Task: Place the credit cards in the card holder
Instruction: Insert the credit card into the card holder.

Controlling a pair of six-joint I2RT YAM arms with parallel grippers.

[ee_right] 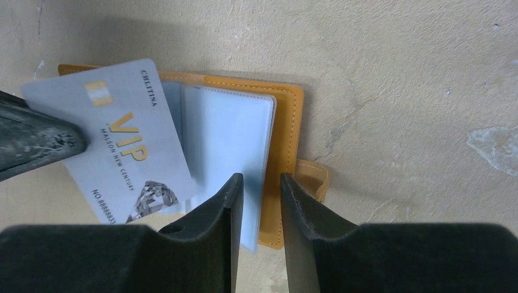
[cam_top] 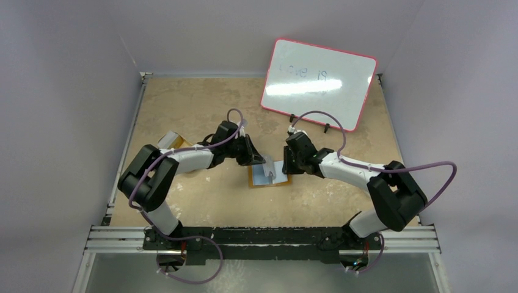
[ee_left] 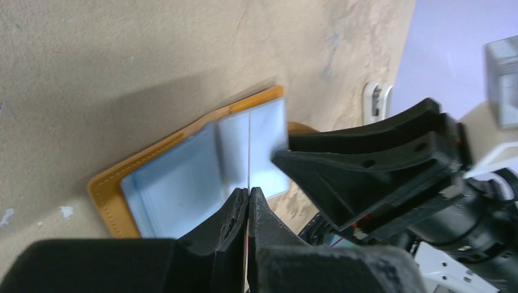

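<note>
The card holder (ee_right: 292, 122) lies opened flat near the middle of the tabletop (cam_top: 201, 104), a little closer to the near edge than to the far one. It is orange-tan and leather-like, with pale stitching along its border and a small rounded snap tab (ee_right: 314, 177) sticking out from one side. Inside are clear sleeves (ee_right: 235, 128) that look pale blue-white; one of them is lifted off the rest like a loose page.

One credit card (ee_right: 122, 152) shows. It is pale blue-grey with a gold chip patch, gold "VIP" lettering, a diamond picture in one corner and a row of small dark digits along one edge. It is held above the open holder at a tilt, one end overlapping the holder's inner pages; whether it touches them I cannot tell.

The left end effector (ee_left: 249, 192) is clenched on that card, which runs out from between the pressed fingertips as a thin line edge-on in the left wrist view. The right end effector (ee_right: 261, 183) sits at the holder's opposite side with its jaws apart. The edge of the lifted sleeve lies in the gap, not pinched.

At the far right of the tabletop stands a tilted whiteboard (cam_top: 317, 82) with a pink-red frame and faint handwriting.
</note>
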